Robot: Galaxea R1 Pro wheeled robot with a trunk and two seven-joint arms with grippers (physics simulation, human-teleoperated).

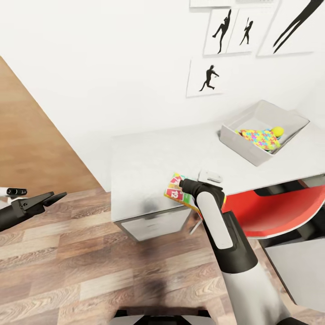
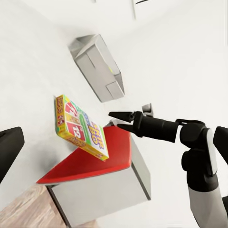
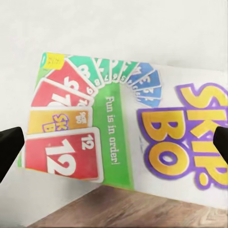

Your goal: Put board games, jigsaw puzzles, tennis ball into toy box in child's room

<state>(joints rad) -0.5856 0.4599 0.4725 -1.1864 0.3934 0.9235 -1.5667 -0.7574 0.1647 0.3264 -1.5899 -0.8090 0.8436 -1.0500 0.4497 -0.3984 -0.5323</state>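
The Skip-Bo board game (image 1: pixel 175 188) lies flat at the table's (image 1: pixel 144 167) front edge, and one end hangs out over the floor. My right gripper (image 1: pixel 182 183) hovers just above it, open, with its fingertips (image 3: pixel 9 147) wide apart on either side of the carton (image 3: pixel 118 128). From the left wrist view, this gripper (image 2: pixel 116 120) is beside the carton (image 2: pixel 80 128) and apart from it. At the back right stands the toy box (image 1: pixel 239 143), holding the jigsaw puzzles (image 1: pixel 261 138) and the tennis ball (image 1: pixel 277 131). My left gripper (image 1: pixel 50 197) hangs empty over the floor, far left.
A red-and-white swivel chair (image 1: pixel 271 210) is tucked under the table to the right of my right arm. The small white object (image 1: pixel 210 176) near the carton is the camera on my right wrist. The drawer unit (image 1: pixel 155 223) faces me. Wood floor (image 1: pixel 90 262) spreads in front and to the left.
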